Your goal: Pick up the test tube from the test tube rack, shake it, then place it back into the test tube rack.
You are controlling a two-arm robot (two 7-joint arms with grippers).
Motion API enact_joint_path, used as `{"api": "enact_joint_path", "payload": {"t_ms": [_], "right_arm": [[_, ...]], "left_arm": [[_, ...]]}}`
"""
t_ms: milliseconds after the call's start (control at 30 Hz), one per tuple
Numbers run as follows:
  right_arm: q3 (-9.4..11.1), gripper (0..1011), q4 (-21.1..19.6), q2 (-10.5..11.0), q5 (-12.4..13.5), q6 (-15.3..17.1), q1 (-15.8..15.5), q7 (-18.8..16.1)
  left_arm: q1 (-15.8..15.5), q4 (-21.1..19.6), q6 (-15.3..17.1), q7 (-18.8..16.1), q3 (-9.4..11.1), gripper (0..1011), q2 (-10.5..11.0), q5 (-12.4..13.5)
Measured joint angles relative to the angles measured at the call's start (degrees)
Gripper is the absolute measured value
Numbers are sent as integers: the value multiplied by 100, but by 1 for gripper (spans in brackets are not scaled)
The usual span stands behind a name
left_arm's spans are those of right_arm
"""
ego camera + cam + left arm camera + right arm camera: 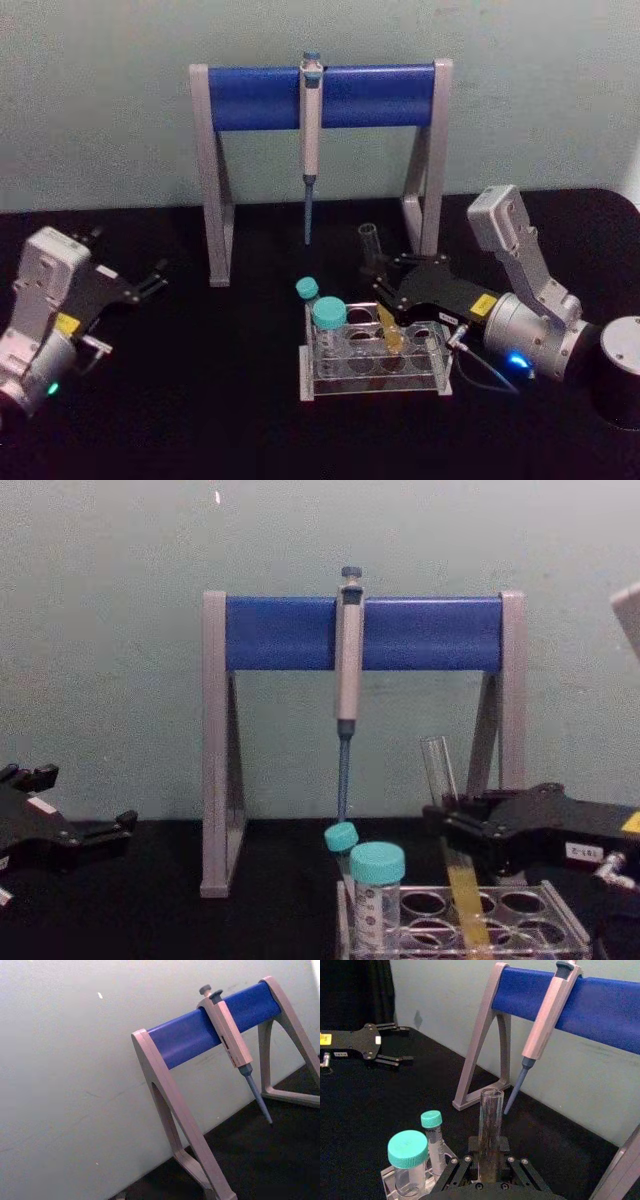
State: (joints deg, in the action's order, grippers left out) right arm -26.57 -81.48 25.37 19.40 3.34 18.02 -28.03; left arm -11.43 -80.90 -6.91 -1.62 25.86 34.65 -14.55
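While right gripper (380,283) pinches tilted tube (371,245) at rack (375,390), grip hides tube's middle; left gripper (153,279) parked left, jaws spread.

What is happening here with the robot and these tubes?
The right gripper is shut on the long uncapped test tube, which leans with its yellow-liquid end down in the clear test tube rack. Whether it is being lifted out or put back cannot be told. The left gripper sits open and idle far to the left.
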Motion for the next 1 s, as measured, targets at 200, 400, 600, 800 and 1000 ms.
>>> {"api": "enact_joint_path", "payload": {"t_ms": [200,400,600,800,1000], "right_arm": [[58,229,-15,-1,55,0,-30,-13],[164,229,-137,14,169,-9,-105,-30],[268,229,-382,55,251,-74,-208,3],[450,229,-718,90,390,-299,-366,61],[641,229,-878,37,507,-639,-508,146]], "left_arm": [[0,0,0,0,0,1001,0,0],[0,0,0,0,0,1001,0,0],[0,0,0,0,0,1001,0,0],[0,0,0,0,0,1001,0,0],[0,0,0,0,0,1001,0,0]]}}
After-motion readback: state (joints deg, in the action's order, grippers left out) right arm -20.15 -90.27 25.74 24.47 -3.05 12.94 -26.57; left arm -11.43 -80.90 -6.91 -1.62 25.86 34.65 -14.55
